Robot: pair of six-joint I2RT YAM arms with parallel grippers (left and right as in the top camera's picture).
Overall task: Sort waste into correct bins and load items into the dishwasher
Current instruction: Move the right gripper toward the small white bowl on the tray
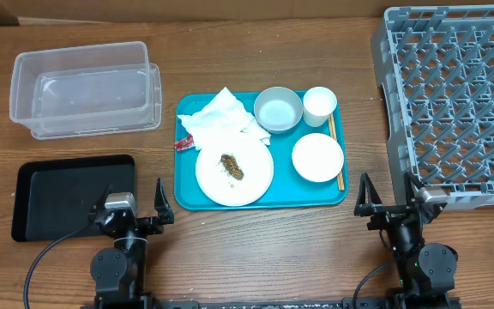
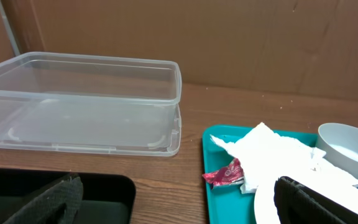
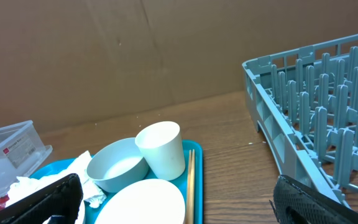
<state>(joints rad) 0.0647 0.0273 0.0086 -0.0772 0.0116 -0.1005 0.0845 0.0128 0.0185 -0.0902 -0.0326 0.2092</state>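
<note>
We see the left gripper (image 1: 134, 194) and the right gripper (image 1: 388, 196) both spread wide and holding nothing at the near edge of the wood-grain counter (image 1: 256, 51). Between them the teal tray (image 1: 181, 176) carries crumpled white napkins (image 1: 221, 116), a red wrapper (image 1: 183, 142), a brown scrap (image 1: 231, 166) on the flat plate (image 1: 254, 176), a round bowl (image 1: 278, 110), a cup (image 1: 319, 103), a small dish (image 1: 317, 157) and thin wooden chopsticks (image 1: 341, 178). The clear plastic tub (image 1: 84, 94) and matte black tray (image 1: 71, 197) lie to the left and the grey pegged dish rack (image 1: 453, 103) to the right; only the right wrist view shows us a label (image 3: 11, 148) on the tub, its print too small to read.
</note>
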